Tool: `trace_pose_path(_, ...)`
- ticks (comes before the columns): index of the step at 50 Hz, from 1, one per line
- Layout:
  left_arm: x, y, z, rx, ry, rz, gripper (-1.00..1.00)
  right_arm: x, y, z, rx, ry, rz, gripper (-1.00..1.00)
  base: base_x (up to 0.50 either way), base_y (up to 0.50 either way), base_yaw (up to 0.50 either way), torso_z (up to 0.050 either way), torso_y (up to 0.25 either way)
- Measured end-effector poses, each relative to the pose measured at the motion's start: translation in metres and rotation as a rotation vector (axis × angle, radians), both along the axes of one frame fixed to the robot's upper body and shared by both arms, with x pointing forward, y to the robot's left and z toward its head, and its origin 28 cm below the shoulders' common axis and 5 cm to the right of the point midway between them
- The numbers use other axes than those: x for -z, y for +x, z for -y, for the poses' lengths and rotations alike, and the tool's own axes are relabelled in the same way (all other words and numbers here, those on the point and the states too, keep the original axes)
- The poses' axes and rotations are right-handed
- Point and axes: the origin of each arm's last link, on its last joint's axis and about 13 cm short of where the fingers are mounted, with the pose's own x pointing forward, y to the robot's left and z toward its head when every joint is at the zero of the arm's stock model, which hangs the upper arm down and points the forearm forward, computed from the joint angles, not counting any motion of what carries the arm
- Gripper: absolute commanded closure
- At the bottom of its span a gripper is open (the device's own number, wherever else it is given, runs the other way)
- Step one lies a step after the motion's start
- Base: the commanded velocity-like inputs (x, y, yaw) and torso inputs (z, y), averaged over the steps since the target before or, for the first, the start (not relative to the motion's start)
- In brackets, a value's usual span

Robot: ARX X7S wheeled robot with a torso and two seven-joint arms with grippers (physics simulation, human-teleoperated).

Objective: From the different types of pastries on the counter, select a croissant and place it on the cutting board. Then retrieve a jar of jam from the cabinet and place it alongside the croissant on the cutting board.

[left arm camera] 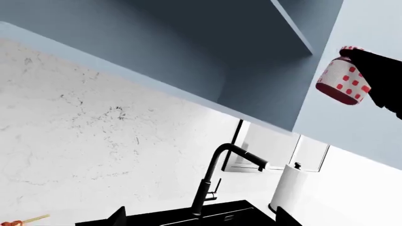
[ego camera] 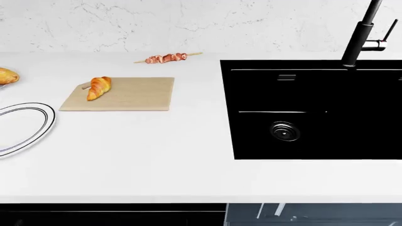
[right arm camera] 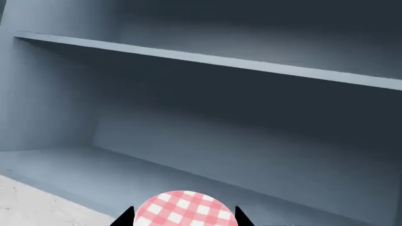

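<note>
Red-and-white gingham marks the jar of jam (right arm camera: 184,209), held between the right gripper (left arm camera: 370,80)'s black fingers (right arm camera: 124,217), which close on either side of its lid. In the left wrist view the same jar hangs tilted in the air in front of the blue-grey cabinet (left arm camera: 188,52), the dark gripper reaching in from the side and covering its lid end. The right wrist camera looks past the lid into the cabinet, with a shelf (right arm camera: 207,59) running across above the bare floor. The left gripper shows its black fingertips apart at the bottom edge of the left wrist view; its camera looks up across the marble backsplash (left arm camera: 82,132) toward the black faucet (left arm camera: 217,174) and a white paper towel roll (left arm camera: 292,188).

Below, in the head view, the croissant (ego camera: 99,87) lies on the cutting board (ego camera: 135,94) near its left end. A skewer (ego camera: 166,58) lies behind the board, the loaf (ego camera: 6,75) and a plate (ego camera: 25,125) sit to the left, and the black sink (ego camera: 314,108) is set into the counter (ego camera: 157,155).
</note>
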Motion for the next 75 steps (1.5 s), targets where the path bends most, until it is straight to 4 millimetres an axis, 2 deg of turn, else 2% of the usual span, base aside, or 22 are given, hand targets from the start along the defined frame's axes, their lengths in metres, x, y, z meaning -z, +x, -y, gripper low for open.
trace_pose_path(6,0.003,0.001,0.000,-0.002,-0.002,-0.006,-1.00,0.009,-0.014,0.000,-0.080,-0.033,-0.038,1.00,0.00,0.00,0.00,0.000,0.000)
trace_pose_path(12,0.005,0.003,0.000,-0.008,0.000,-0.011,-1.00,0.030,-0.009,0.003,-0.165,-0.040,-0.093,1.00,0.00,0.00,0.00,0.000,0.000)
trace_pose_path(19,0.007,0.004,-0.001,-0.018,0.009,-0.017,-1.00,0.061,0.016,0.003,-0.223,-0.032,-0.218,1.00,0.00,0.00,0.00,0.000,0.000)
trace_pose_path(30,0.011,0.007,-0.001,-0.036,0.027,-0.028,-1.00,0.124,0.064,-0.001,-0.247,-0.031,-0.462,1.00,0.00,0.00,0.00,0.000,0.000)
trace_pose_path(37,0.013,0.009,-0.001,-0.042,0.036,-0.033,-1.00,0.145,0.080,-0.003,-0.268,-0.025,-0.576,1.00,0.00,0.00,0.00,0.000,0.000)
trace_pose_path(50,0.015,0.012,0.000,-0.048,0.050,-0.043,-1.00,0.149,0.095,-0.002,-0.293,0.004,-0.719,1.00,0.02,0.00,0.00,0.000,0.000)
trace_pose_path(64,0.018,0.015,0.001,-0.049,0.056,-0.051,-1.00,0.133,0.094,-0.003,-0.306,-0.004,-0.774,1.00,0.30,0.00,0.00,0.000,0.000)
trace_pose_path(75,0.019,0.016,0.002,-0.045,0.056,-0.054,-1.00,0.134,0.096,-0.006,-0.317,-0.029,-0.774,1.00,0.01,0.18,0.00,0.000,0.002)
